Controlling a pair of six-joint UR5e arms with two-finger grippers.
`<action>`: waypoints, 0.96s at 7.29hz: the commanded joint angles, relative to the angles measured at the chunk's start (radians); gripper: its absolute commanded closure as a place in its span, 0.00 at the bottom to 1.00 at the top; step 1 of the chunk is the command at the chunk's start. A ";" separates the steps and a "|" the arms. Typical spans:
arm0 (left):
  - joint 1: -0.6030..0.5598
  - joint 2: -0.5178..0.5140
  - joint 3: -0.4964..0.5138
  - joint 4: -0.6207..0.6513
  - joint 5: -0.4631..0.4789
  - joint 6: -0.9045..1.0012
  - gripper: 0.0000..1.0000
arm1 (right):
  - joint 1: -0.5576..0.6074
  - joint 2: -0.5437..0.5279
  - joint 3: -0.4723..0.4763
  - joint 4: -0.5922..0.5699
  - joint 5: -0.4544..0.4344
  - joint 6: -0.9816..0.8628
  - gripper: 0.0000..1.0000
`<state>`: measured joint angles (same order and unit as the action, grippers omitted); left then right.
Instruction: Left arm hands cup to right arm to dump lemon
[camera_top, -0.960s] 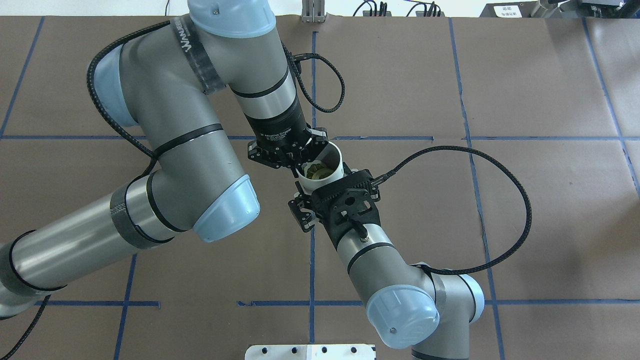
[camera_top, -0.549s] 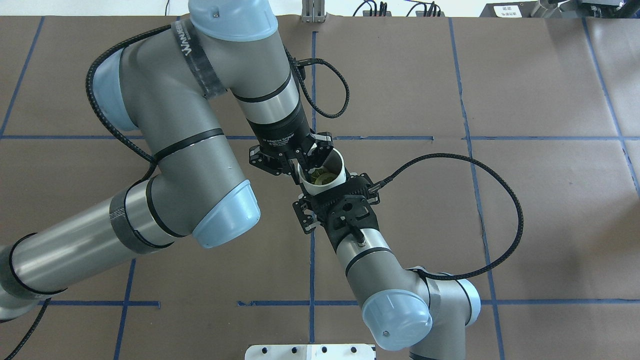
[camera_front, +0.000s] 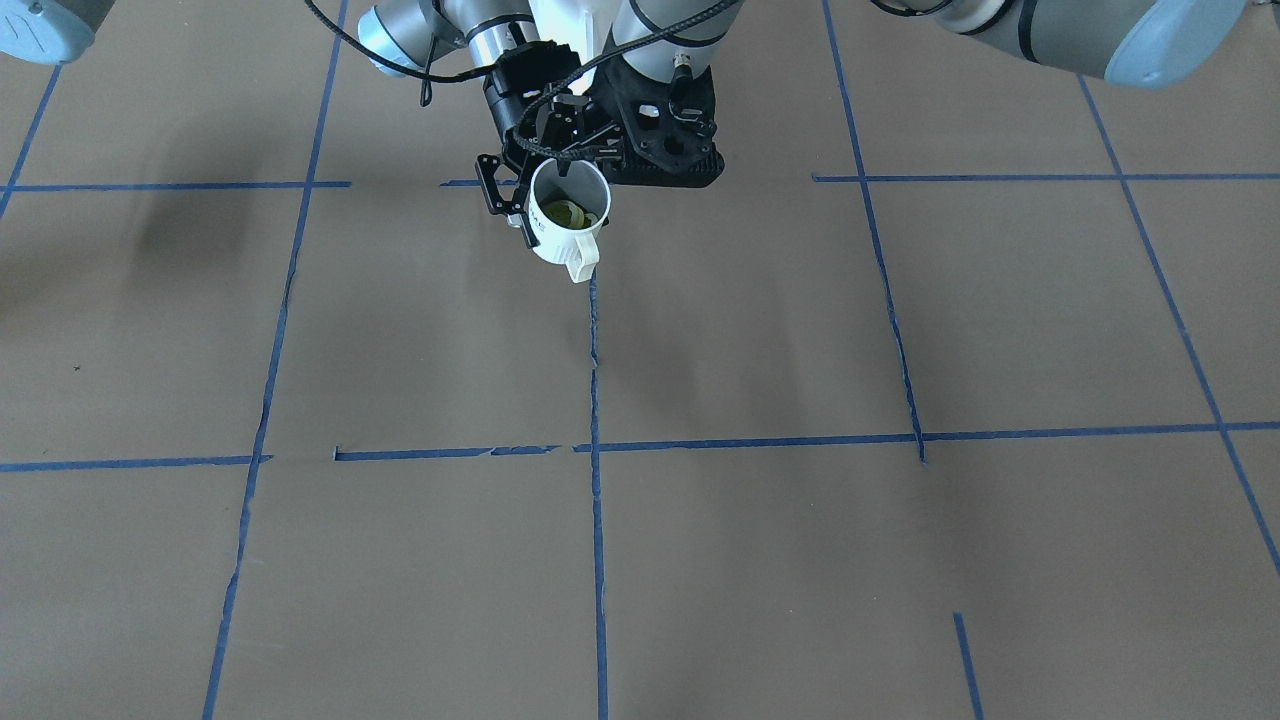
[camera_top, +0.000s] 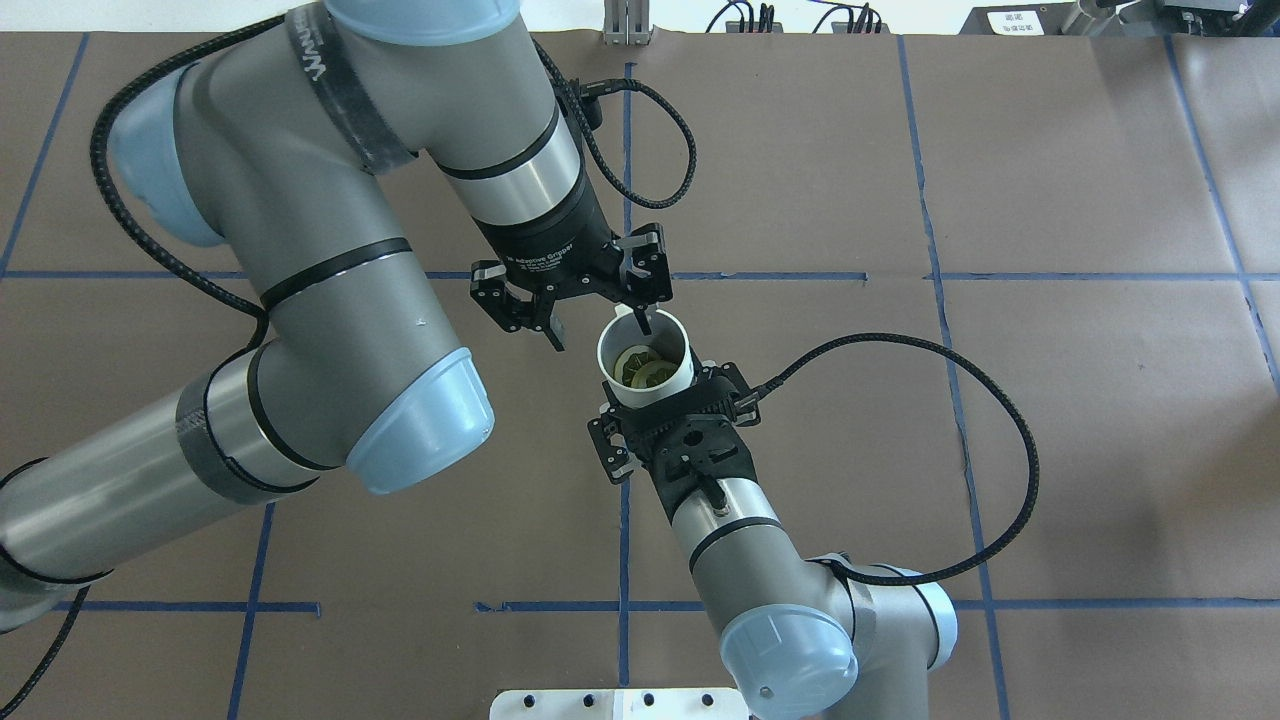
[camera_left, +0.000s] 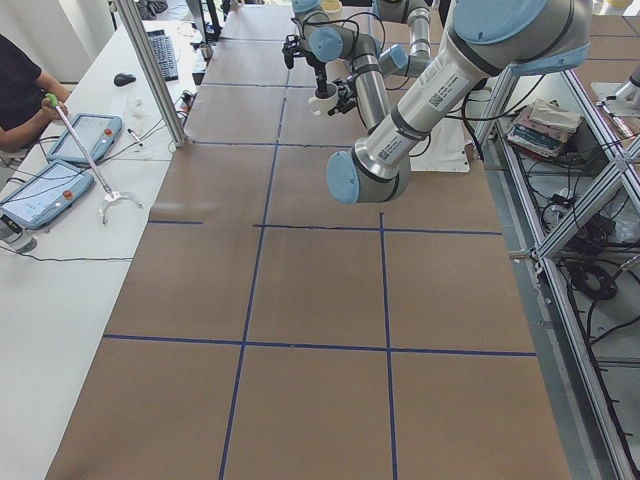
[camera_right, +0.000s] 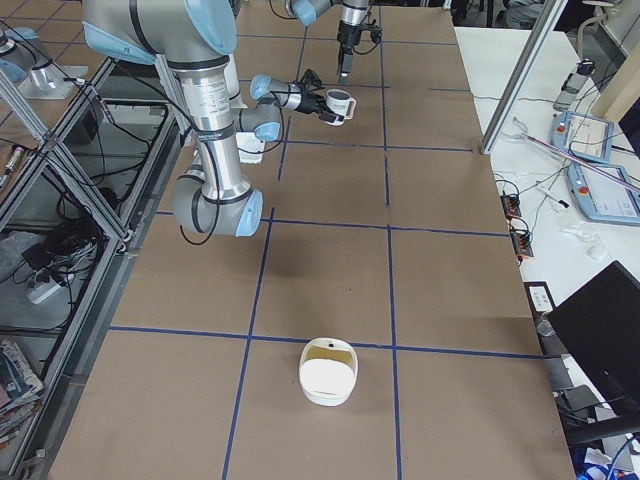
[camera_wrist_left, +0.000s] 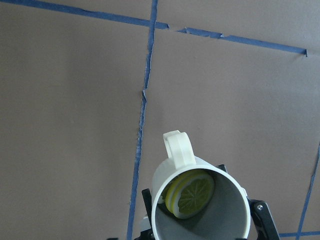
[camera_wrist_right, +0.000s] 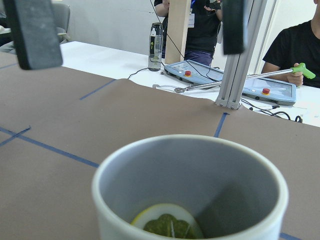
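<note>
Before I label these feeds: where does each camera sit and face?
Overhead: behind, looking down; left arm, right arm.
Front-facing: opposite side, looking back; both arms.
Exterior left: left end of table; left arm nearest.
Exterior right: right end; right arm nearest.
Left wrist: above cup, looking in.
Right wrist: at cup's rim, facing operators.
Shared: both wrist views show lemon.

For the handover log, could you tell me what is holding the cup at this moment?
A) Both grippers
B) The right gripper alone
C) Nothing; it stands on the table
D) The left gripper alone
B: the right gripper is clamped around the cup and holds it off the table, while the left gripper is open above it, its fingers spread apart.
</note>
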<state>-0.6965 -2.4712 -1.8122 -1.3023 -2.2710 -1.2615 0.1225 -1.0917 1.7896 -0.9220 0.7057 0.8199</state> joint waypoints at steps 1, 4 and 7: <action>-0.030 0.033 -0.021 0.000 0.002 -0.006 0.00 | 0.005 -0.081 0.045 0.093 -0.014 0.016 0.72; -0.047 0.138 -0.093 -0.003 0.054 0.004 0.00 | 0.028 -0.444 0.125 0.457 -0.043 0.237 0.84; -0.047 0.166 -0.110 -0.003 0.062 0.004 0.00 | 0.049 -0.835 0.102 0.966 -0.040 0.249 0.87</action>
<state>-0.7439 -2.3137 -1.9191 -1.3053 -2.2123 -1.2580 0.1663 -1.7588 1.9023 -0.1876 0.6634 1.0654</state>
